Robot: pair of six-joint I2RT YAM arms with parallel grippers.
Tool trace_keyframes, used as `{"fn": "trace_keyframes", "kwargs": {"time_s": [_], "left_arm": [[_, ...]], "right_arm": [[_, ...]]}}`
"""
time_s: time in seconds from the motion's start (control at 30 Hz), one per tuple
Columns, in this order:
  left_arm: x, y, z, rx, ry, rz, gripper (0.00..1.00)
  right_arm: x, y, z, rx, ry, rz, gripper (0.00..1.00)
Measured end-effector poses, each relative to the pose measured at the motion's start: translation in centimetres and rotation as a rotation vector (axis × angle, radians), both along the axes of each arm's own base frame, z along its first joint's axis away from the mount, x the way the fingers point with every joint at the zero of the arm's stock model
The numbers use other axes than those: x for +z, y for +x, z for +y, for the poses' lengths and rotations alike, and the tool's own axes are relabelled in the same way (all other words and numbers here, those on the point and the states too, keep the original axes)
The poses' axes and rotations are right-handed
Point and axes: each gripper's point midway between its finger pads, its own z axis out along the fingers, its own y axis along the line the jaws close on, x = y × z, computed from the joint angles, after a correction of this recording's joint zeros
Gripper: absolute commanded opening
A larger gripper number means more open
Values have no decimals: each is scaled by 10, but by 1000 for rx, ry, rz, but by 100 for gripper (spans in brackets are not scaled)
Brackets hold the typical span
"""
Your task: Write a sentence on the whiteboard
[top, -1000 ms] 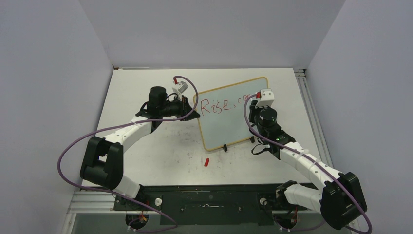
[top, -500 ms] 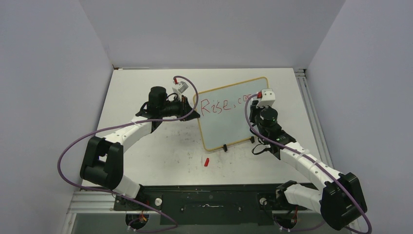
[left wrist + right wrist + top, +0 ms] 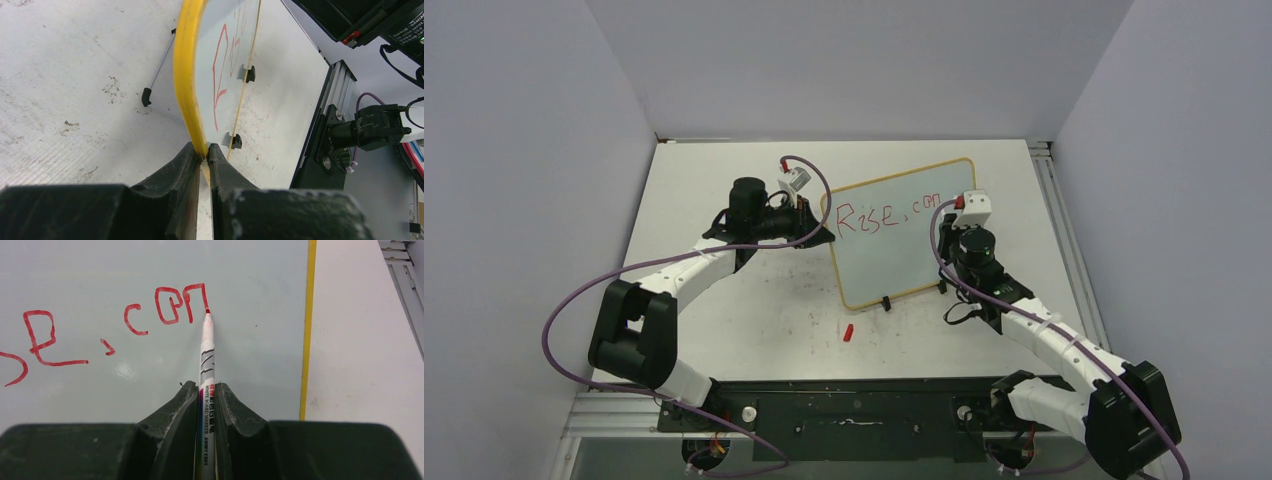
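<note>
We see the whiteboard [image 3: 889, 262] right of centre on the surface [image 3: 744, 310], propped up on its black feet [image 3: 886, 303] with its face turned towards the arms. Our left claw [image 3: 206, 151] is clamped on the frame at the board's left edge, a finger pressed to each side of it. Our right claw [image 3: 206, 389] is clamped on a marker [image 3: 206, 352], whose red tip touches the board at the foot of the last stroke. The sentence [image 3: 889, 215] reads "Rise, con" in thin red letters (the right wrist view cuts off its start), running along the upper part of the board towards the right edge. A small red cap [image 3: 849, 332] lies on the surface near the board's front edge, apart from it.
</note>
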Motion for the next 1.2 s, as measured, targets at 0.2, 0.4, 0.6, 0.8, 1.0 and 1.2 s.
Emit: {"fn": "trace_keyframes", "kwargs": {"time_s": [0.2,0.4,0.6,0.8,1.0,1.2], "left_arm": [[0,0,0,0,0,0,0],[0,0,0,0,1,1,0],[-1,-1,0,-1,3,2,0],[-1,-1,0,-3,5,-1,0],[-1,-1,0,-3,7,1,0],[-1,-1,0,-5,8,-1,0]], "right_arm": [[-4,-5,-2,-1,7,8,5],[-5,-8,-2,0,7,19,5],[-5,-12,-4,3,2,29,5],[13,-15,-5,7,14,-2,5],[19,-10,-15,-9,25,-14,5],[19,-6,-25,-12,40,-11,5]]}}
